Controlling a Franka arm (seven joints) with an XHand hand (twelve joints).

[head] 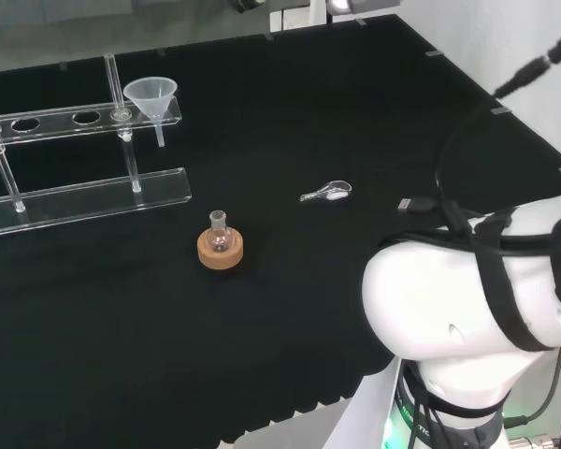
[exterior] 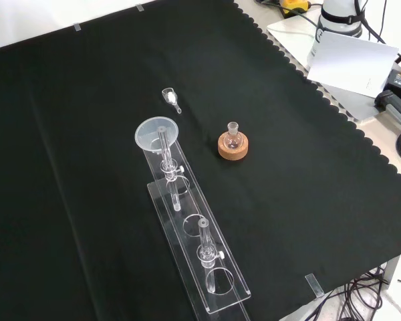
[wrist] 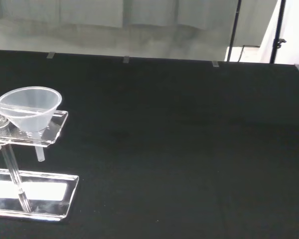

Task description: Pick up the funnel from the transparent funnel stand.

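The funnel [head: 151, 96] was seated in the end hole of the transparent funnel stand [head: 75, 119], its stem hanging through the upper shelf so that it was kept upright above the base plate. The stand was placed toward the bench's far left corner in the head view. A small round flask [head: 219, 234] was steadied on a cork ring [head: 220, 252] nearer the middle of the cloth, with a small scoop [head: 327, 193] beside it. Whether the hand was released or clenched could not be told.
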